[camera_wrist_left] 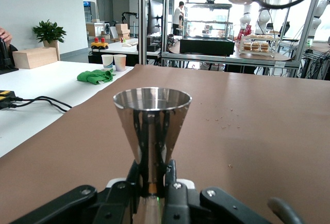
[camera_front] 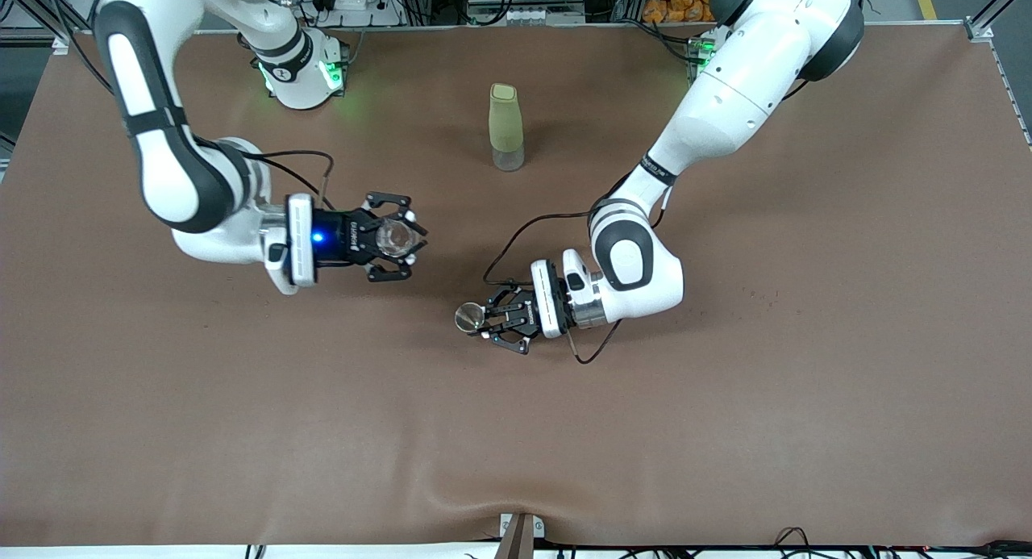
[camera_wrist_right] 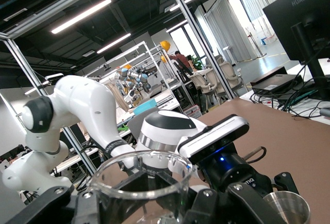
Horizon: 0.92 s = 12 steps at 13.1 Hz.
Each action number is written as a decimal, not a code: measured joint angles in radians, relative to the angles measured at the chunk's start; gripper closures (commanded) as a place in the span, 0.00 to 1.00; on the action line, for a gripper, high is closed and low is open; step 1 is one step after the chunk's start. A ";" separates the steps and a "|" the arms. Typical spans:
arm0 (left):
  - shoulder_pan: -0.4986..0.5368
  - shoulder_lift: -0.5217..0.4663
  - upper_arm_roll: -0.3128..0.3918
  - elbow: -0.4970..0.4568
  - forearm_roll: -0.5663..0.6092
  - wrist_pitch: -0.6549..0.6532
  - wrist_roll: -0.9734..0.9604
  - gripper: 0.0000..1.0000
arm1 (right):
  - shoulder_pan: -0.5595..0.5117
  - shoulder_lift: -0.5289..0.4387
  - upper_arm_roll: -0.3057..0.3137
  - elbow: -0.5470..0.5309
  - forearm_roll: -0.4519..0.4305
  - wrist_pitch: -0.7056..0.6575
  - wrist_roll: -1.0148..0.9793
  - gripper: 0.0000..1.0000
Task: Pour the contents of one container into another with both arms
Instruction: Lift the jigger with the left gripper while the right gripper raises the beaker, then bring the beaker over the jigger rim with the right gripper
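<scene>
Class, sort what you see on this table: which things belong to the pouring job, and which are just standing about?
Part of the job:
- left gripper, shut on the metal cup
- right gripper, shut on the clear glass

Standing about:
- green bottle, upright on the brown table, farther from the front camera than both grippers, untouched

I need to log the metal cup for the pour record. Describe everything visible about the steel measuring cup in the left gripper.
The steel cup is a shiny, mirror-polished cone, wide at its open round rim and narrowing to a slim waist where the left gripper is shut on it. It stands upright with its mouth up, and no liquid shows in it. It sits over the brown table, toward the front camera from the green bottle.
</scene>
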<state>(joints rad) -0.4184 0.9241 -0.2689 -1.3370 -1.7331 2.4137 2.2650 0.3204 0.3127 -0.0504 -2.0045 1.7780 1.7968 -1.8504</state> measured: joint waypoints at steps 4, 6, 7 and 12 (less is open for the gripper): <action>0.000 0.000 -0.003 0.001 -0.010 0.000 0.000 1.00 | 0.002 0.060 0.040 0.061 0.052 0.034 0.001 1.00; -0.002 0.000 -0.004 0.001 -0.023 0.000 0.000 1.00 | 0.003 0.095 0.057 0.096 0.072 0.040 0.001 1.00; -0.003 0.000 -0.004 0.001 -0.025 0.000 0.000 1.00 | 0.003 0.115 0.060 0.117 0.075 0.041 0.001 1.00; -0.004 0.000 -0.005 0.001 -0.027 0.000 0.000 1.00 | 0.005 0.185 0.079 0.202 0.098 0.078 0.001 1.00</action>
<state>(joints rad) -0.4228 0.9239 -0.2734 -1.3360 -1.7597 2.4136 2.2653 0.3253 0.4977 0.0290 -1.8028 1.8760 1.8744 -1.8495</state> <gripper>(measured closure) 0.789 0.850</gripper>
